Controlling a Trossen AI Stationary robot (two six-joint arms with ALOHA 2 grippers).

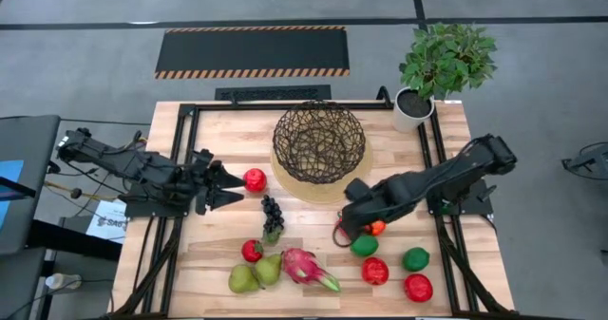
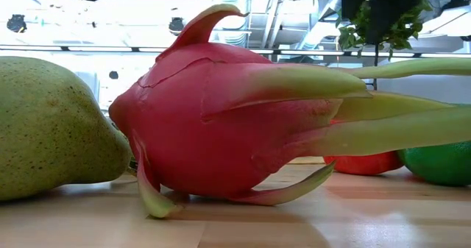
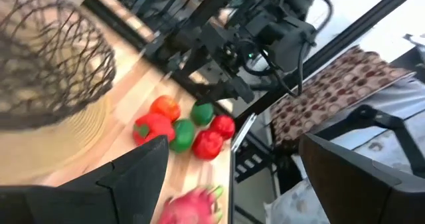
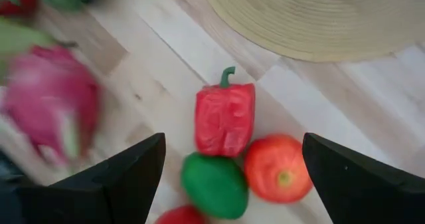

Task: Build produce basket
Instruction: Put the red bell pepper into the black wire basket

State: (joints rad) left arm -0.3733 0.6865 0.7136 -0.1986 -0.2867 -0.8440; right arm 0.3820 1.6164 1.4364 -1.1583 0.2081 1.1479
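The wire basket stands on its tan base at the table's far middle; it also shows in the left wrist view. My left gripper is open and empty, just left of a red round fruit. My right gripper is open above the red pepper, with one finger on each side of it and apart from it. An orange and a green round fruit lie beside the pepper. The pears and dragon fruit lie near the front edge, the dark grapes farther back.
More red and green round fruits lie at the front right. A white pot with a green plant stands at the far right corner. In the low view the dragon fruit and a pear fill the foreground.
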